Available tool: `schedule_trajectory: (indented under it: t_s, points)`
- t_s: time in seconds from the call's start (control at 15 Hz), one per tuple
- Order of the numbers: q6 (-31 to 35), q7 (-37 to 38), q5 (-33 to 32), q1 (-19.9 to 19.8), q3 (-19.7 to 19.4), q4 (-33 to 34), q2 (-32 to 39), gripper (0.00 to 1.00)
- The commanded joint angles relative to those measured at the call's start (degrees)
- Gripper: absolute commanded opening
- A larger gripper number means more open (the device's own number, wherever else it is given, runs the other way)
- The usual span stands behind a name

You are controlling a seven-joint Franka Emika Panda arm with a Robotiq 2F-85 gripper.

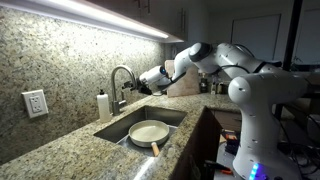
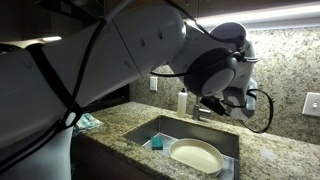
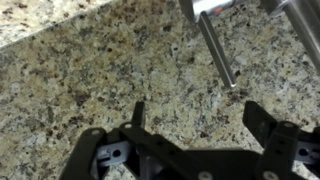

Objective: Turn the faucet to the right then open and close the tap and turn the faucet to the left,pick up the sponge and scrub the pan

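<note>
Pincer: our gripper (image 1: pixel 141 83) stands wide open and empty, hovering just beside the faucet (image 1: pixel 121 68).
Wrist view: the jaws are spread in front of the speckled backsplash (image 3: pixel 80 70). A slim metal lever (image 3: pixel 216 45) lies ahead of them, and nothing is touching it.
Faucet: it stands behind the sink (image 2: pixel 150 128), near the white bottle (image 1: pixel 103 105).
Pan: the pan (image 1: pixel 149 132) lies in the basin, handle toward the front edge.
Sponge: the sponge (image 2: pixel 157 144) sits in the basin just beside the pan.
Stage: by our reckoning, the first turn has not begun.
Risk one: the slick round spout could slip between the open jaws if we push off-centre.
Risk two: a wide sweep might clip the bottle, or nudge the lever and start water early.
</note>
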Motion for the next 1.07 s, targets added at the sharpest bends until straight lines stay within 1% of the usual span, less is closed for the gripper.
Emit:
schedule_trajectory:
  t_s: [0.0, 0.47, 1.0]
  points:
    - [0.0, 0.7, -0.4, -0.5, -0.2, -2.7, 1.9, 1.0]
    - [0.0, 0.9, -0.5, -0.4, -0.5, -4.4, 2.3, 1.0]
    - [0.0, 1.1, -0.2, 0.1, -1.7, -4.1, 2.4, 1.0]
